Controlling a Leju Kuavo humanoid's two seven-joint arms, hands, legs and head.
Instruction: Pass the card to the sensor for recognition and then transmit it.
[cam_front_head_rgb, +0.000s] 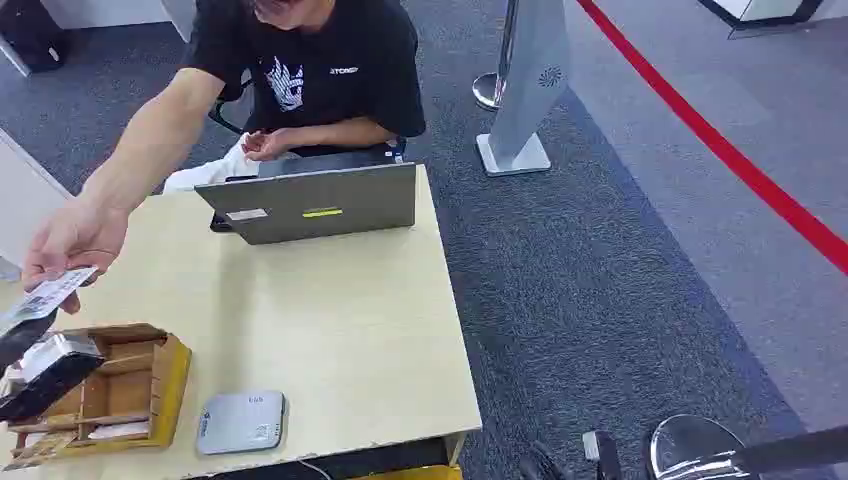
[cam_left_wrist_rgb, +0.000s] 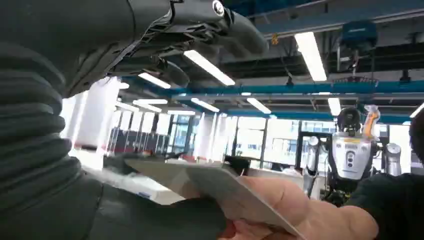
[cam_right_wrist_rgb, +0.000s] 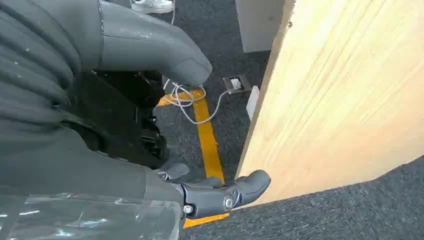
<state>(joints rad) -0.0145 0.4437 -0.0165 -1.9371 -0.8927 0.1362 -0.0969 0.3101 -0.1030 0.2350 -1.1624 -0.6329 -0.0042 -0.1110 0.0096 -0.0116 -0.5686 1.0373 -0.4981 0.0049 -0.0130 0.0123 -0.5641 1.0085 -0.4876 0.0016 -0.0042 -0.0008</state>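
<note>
Card (cam_front_head_rgb: 48, 292) sits pinched in a person's hand (cam_front_head_rgb: 72, 240), its long axis pointing down into the left hand (cam_front_head_rgb: 40, 365), whose fingers gape around it; right hand (cam_right_wrist_rgb: 150, 125) hangs empty beside the table (cam_right_wrist_rgb: 340, 90).
</note>
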